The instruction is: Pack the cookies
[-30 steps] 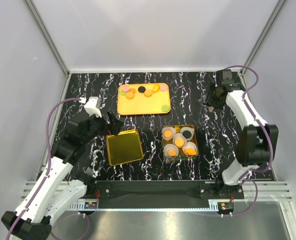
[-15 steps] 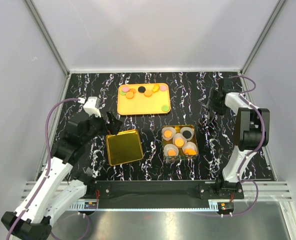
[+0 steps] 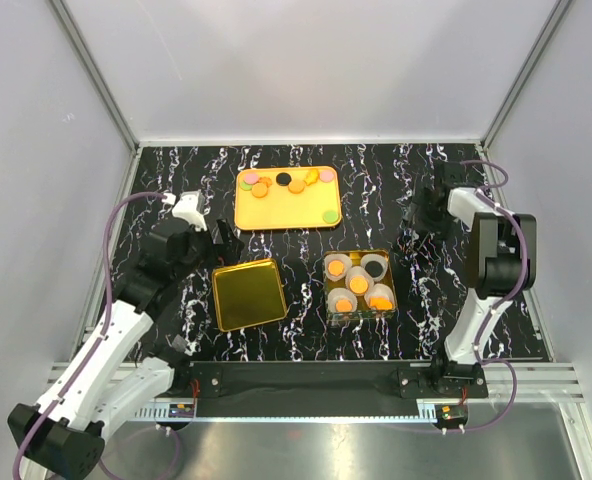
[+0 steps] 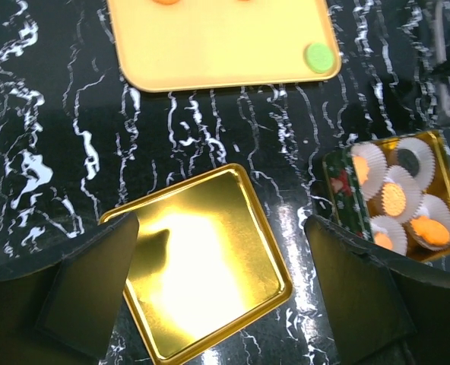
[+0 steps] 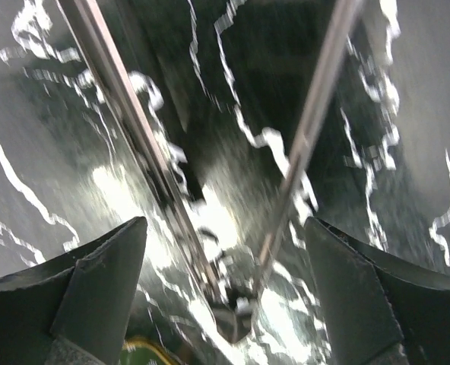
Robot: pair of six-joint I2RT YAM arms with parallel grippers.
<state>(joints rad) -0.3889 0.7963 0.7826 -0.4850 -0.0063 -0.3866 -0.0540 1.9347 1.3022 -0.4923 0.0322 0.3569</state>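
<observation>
Closing on the tongs is the step most open to fault. The right gripper hangs over them with its jaws spread, pinching nothing. Both arms of the tongs run between the jaws and touch neither. The right wrist view is smeared, so the exact lie of the tongs under the jaws cannot be told. Probable faults: the jaws shut off-centre and catch one arm only, or the tongs skid on the glossy table and twist out of the grip.

The left gripper is spread wide and holds nothing. The lid lies flat directly beneath it, between the jaws. Probable fault: the lid is thin, so the jaws may ride over its rim or push it along the table. Fitting it now would be premature, since many cookies are not yet packed.

Location of the cookies: most lie on the tray, ahead of the left gripper and well apart from it. Others sit in the cups inside the tin, ahead and to the right of that gripper, near the lid but not touching it.

View differences:
- Top view: the whole tray and both arms; the tongs cannot be made out.
- Left wrist view: the lid between the jaws, the tin, and only the near part of the tray with one green cookie and slivers of two orange ones.
- Right wrist view: the tongs and a corner of the tin; no cookies or tray.
</observation>
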